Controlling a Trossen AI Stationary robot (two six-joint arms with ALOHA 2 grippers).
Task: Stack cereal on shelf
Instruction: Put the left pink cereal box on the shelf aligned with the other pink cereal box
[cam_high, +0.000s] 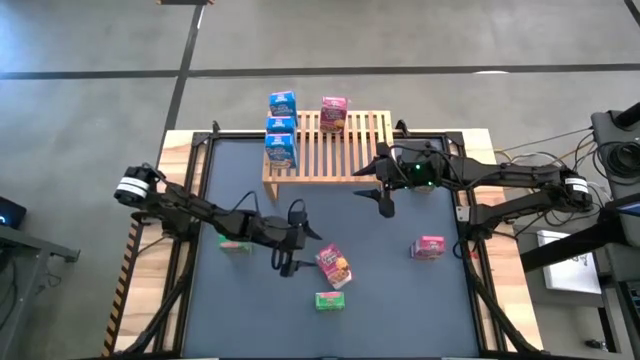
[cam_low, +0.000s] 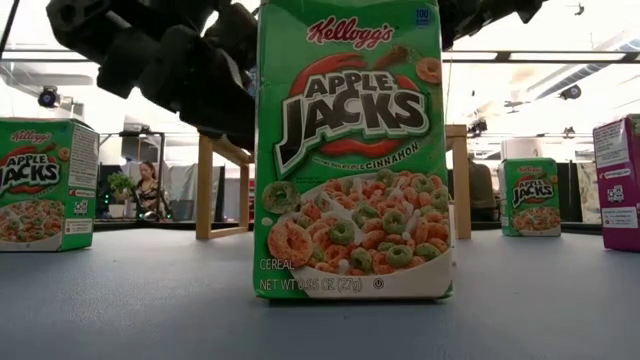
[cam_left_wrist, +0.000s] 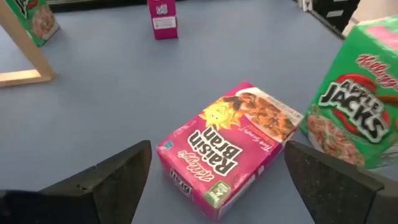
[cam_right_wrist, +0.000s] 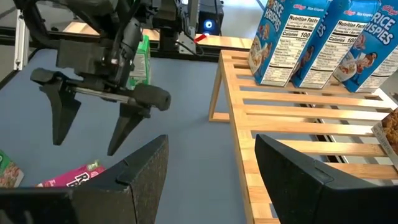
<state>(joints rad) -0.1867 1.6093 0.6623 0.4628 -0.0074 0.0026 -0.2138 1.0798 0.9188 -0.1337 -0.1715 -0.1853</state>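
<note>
Three blue cereal boxes (cam_high: 281, 127) and one pink box (cam_high: 333, 113) stand on the slatted wooden shelf (cam_high: 340, 160). A pink Raisin Bran box (cam_left_wrist: 227, 152) lies flat on the table, front face up. My left gripper (cam_high: 291, 240) is open, low over the table just left of this box, its fingers (cam_left_wrist: 118, 177) spread wider than the box and short of it. A green Apple Jacks box (cam_left_wrist: 357, 118) stands upright beside it near the front edge (cam_high: 330, 300). My right gripper (cam_high: 385, 200) hangs open above the table in front of the shelf.
Another green box (cam_high: 236, 243) stands by the left arm, and a pink box (cam_high: 428, 247) stands at the right. A further green box (cam_low: 530, 195) shows beyond the shelf leg (cam_low: 205, 185). Bare table lies between the shelf front and the loose boxes.
</note>
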